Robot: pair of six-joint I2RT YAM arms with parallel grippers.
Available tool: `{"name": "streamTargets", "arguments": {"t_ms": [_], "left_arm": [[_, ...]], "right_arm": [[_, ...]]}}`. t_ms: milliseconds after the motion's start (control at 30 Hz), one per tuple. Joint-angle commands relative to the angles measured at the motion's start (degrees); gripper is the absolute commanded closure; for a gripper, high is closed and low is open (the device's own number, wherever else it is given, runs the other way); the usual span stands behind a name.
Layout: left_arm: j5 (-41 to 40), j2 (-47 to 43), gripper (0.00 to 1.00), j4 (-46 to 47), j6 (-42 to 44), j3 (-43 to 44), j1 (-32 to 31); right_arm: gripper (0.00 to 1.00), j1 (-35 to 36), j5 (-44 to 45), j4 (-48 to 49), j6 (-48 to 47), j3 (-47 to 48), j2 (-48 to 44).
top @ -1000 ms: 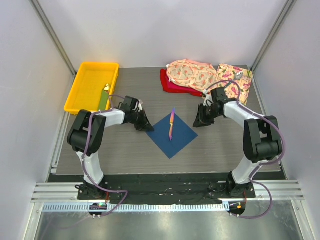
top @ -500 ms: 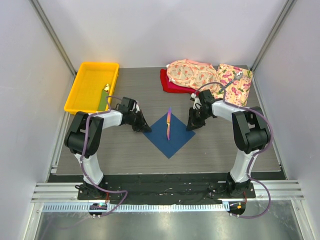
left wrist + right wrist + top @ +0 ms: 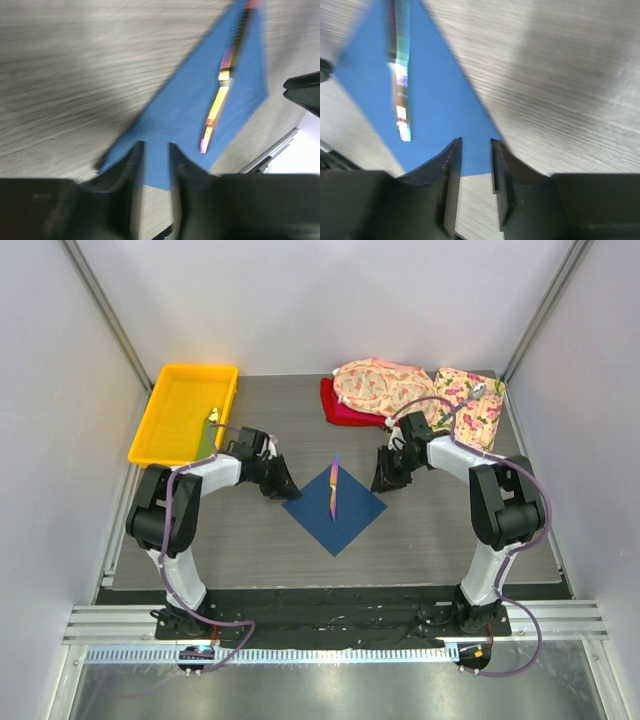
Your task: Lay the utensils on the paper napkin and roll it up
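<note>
On grey wood-grain tabletop (image 3: 440, 530), white walls on three sides.
Paper napkin (image 3: 350, 520) mid-table, set as a diamond, tabletop showing all round; yellow tray (image 3: 150, 430) far left, floral cloths (image 3: 380, 385) far right. One utensil lies on it, long axis far-to-near. Left tool (image 3: 155, 146) and right tool (image 3: 476, 142) slightly parted, released, straddling opposite corners.

**Colours: navy napkin on grey woodgrain**

Paper napkin (image 3: 334, 508): plain dark navy, no pattern. Utensil (image 3: 334, 487) on it: purple-pink, with iridescent yellow-orange glints in the wrist views. Table (image 3: 250, 540): grey, fine woodgrain streaks. Far left of the napkin: bright yellow tray (image 3: 185, 400), green strip (image 3: 206, 443) inside. Beyond the napkin, rightward: red cloth (image 3: 333, 405), floral cloths (image 3: 380, 388) pink on cream. Left arm (image 3: 205, 472) and right arm (image 3: 465, 460): black and white, purple cables.
</note>
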Motion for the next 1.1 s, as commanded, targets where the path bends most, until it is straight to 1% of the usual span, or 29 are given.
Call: {"name": "streamTargets", "arguments": {"t_ms": [0, 67, 100, 133, 167, 233, 267, 300, 367, 400, 467, 500, 533, 633, 667, 767, 967, 1067], "left_arm": [[2.07, -7.24, 0.57, -0.84, 4.01, 6.68, 0.35], [2.25, -8.83, 0.52, -1.62, 4.63, 8.10, 0.35], [2.07, -10.23, 0.46, -1.98, 5.50, 8.63, 0.44], [1.55, -11.20, 0.43, -3.02, 5.95, 10.02, 0.44], [0.24, -11.91, 0.40, -3.38, 6.82, 10.73, 0.44], [-1.00, -13.67, 0.33, -5.74, 9.72, 13.62, 0.44], [-2.31, -13.93, 0.28, -6.46, 10.78, 14.60, 0.35], [-3.37, -14.37, 0.18, -7.51, 11.66, 15.83, 0.44], [-5.22, -15.16, 0.13, -10.31, 13.68, 18.73, 0.35], [-7.23, -15.51, 0.09, -10.50, 14.12, 19.17, 0.44], [-10.13, -16.57, 0.05, -10.77, 14.83, 19.97, 0.35], [-12.67, -16.75, 0.04, -10.86, 15.09, 20.14, 0.44], [-14.09, -16.92, 0.04, -11.47, 15.35, 20.49, 0.44], [-18.13, -17.01, 0.03, -13.14, 15.80, 21.38, 0.44], [-18.75, -17.19, 0.03, -13.49, 16.23, 21.46, 0.44], [-18.85, -17.80, 0.03, -14.02, 16.94, 21.03, 0.35], [-21.22, -18.59, 0.02, -14.11, 19.04, 18.48, 0.44], [-21.05, -18.07, 0.01, -15.34, 19.66, 18.30, 0.44]], "right_arm": [[0.59, -1.44, -1.79, 1.13, 1.73, 8.45, -8.52], [0.52, -3.90, 0.40, 1.13, 1.99, 11.01, -9.23], [0.42, -4.86, 1.72, 0.87, 1.82, 13.72, -9.32], [0.38, -5.74, 3.30, 0.35, 1.99, 15.05, -9.14], [0.35, -7.93, 7.49, 0.08, 1.73, 17.85, -8.88], [0.35, -10.66, 11.20, -0.80, 2.08, 20.50, -7.04], [0.34, -13.29, 13.40, -1.15, 2.95, 23.30, -6.08], [0.35, -14.53, 16.64, -1.50, 3.40, 24.72, -4.06], [0.34, -17.69, 21.04, -2.47, 4.01, 29.10, -1.60], [0.35, -18.05, 26.63, -2.65, 4.28, 30.70, -0.36], [0.34, -18.50, 32.29, -3.79, 5.24, 35.43, 4.03], [0.34, -19.02, 33.62, -4.05, 5.59, 36.85, 5.78], [0.34, -19.37, 36.42, -4.14, 6.38, 38.00, 8.32], [0.37, -20.69, 40.56, -4.14, 9.01, 42.39, 12.55], [0.37, -20.87, 41.80, -4.14, 9.81, 44.58, 15.61], [0.38, -21.13, 44.34, -4.23, 11.22, 49.15, 20.98], [0.37, -21.13, 45.94, -3.26, 12.45, 57.15, 28.82], [0.36, -21.13, 45.85, -1.07, 12.28, 57.96, 30.93]]}}
